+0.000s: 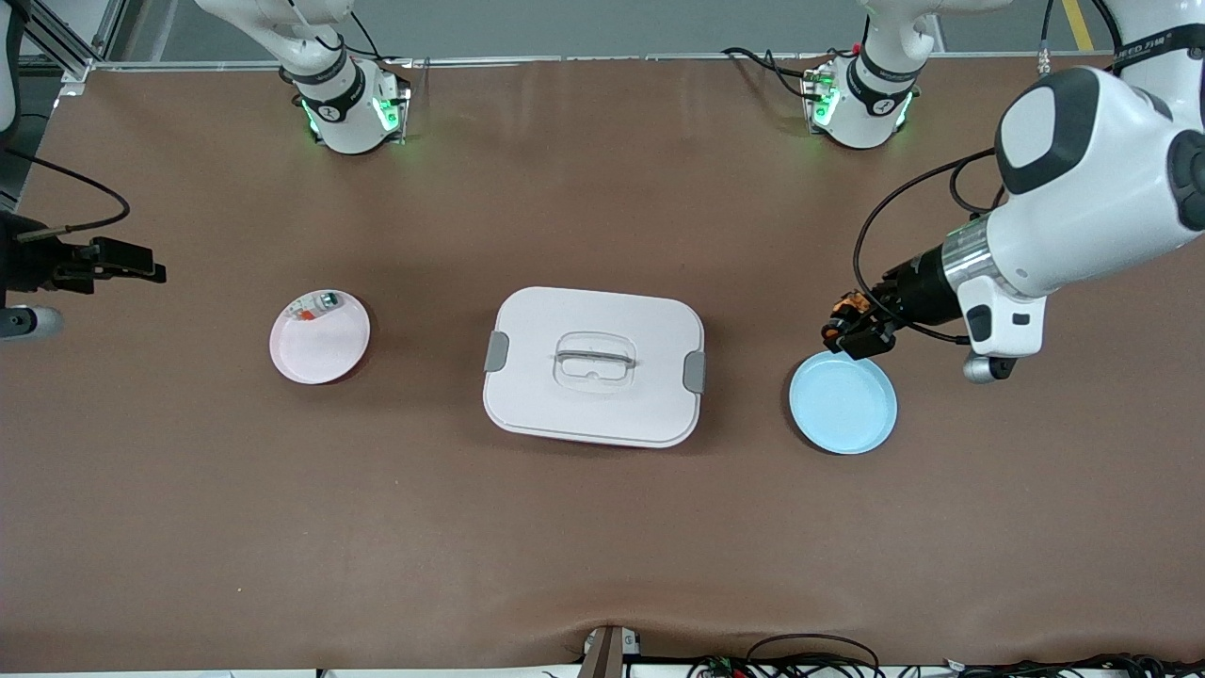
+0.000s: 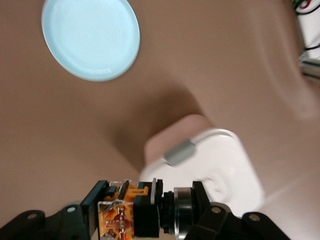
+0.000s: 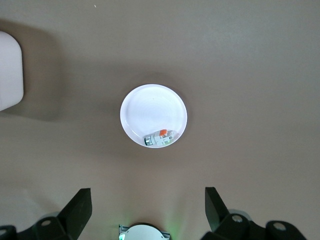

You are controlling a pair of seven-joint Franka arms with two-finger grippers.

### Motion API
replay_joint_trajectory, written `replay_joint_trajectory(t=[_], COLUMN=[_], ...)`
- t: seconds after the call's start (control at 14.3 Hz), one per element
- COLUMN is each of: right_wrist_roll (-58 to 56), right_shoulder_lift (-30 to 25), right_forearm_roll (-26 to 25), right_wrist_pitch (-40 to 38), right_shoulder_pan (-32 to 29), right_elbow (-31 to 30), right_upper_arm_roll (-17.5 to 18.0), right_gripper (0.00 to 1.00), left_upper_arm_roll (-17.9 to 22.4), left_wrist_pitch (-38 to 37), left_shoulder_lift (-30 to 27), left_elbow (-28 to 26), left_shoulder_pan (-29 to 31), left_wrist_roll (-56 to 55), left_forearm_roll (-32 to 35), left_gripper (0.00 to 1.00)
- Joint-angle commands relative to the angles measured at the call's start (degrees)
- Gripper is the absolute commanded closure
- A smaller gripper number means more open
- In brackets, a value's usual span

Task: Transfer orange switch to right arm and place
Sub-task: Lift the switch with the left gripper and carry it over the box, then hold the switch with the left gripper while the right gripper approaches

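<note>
The orange switch [image 1: 853, 305] has a black cylindrical button end and an orange, partly clear body. My left gripper [image 1: 850, 327] is shut on it, holding it in the air over the table at the rim of the light blue plate [image 1: 843, 405]. In the left wrist view the switch [image 2: 135, 210] lies crosswise between the fingers [image 2: 93, 201] of the left gripper [image 2: 147, 204]. My right gripper [image 1: 141, 264] hangs open and empty at the right arm's end of the table. In the right wrist view nothing lies between the spread fingers of the right gripper [image 3: 147, 205].
A white lidded box [image 1: 593, 367] with grey latches sits mid-table, also seen in the left wrist view [image 2: 220, 165]. A pale pink plate [image 1: 325, 348] toward the right arm's end holds a small clear-and-white bottle [image 1: 315, 306] with orange and green marks. The blue plate [image 2: 91, 37] is bare.
</note>
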Motion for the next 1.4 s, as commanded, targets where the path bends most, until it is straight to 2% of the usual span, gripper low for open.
replay_joint_trajectory(t=[0.0, 0.21, 0.49, 0.7, 0.91, 1.19, 1.33], right_wrist_roll=[-0.80, -0.54, 0.25, 5.24, 12.63, 19.58, 20.20], right_shoulder_lift=[1.94, 2.12, 1.77, -1.47, -5.42, -12.63, -14.48], right_forearm_roll=[-1.91, 0.61, 11.93, 21.34, 24.70, 30.94, 34.18], right_wrist_pitch=[0.03, 1.00, 0.82, 1.44, 5.02, 19.51, 25.06], right_shoulder_pan=[-1.68, -2.74, -5.12, -4.42, 0.92, 10.23, 14.11], right_elbow=[1.12, 1.04, -1.06, -4.67, -7.57, -17.40, -21.18], right_upper_arm_roll=[0.04, 0.13, 0.05, 0.31, 0.57, 0.57, 0.57], right_gripper=[0.00, 0.00, 0.00, 0.00, 0.00, 0.00, 0.00], left_upper_arm_roll=[-0.22, -0.14, -0.14, -0.14, -0.14, 0.04, 0.13], left_wrist_pitch=[2.63, 7.99, 13.79, 19.33, 23.73, 23.92, 23.92], left_shoulder_lift=[0.74, 0.92, 1.97, 4.16, 7.67, 11.90, 12.26], left_elbow=[2.72, 2.72, 2.81, 2.80, 4.46, 9.47, 9.75], left_shoulder_pan=[-1.78, -5.46, -12.41, -16.72, -20.41, -25.60, -27.36], left_wrist_roll=[-9.69, -19.27, -31.66, -41.33, -50.57, -56.64, -56.92], left_forearm_roll=[-2.63, -4.66, -3.70, -3.70, -3.61, -3.52, -3.43], left_gripper=[0.53, 0.53, 0.53, 0.53, 0.53, 0.53, 0.53])
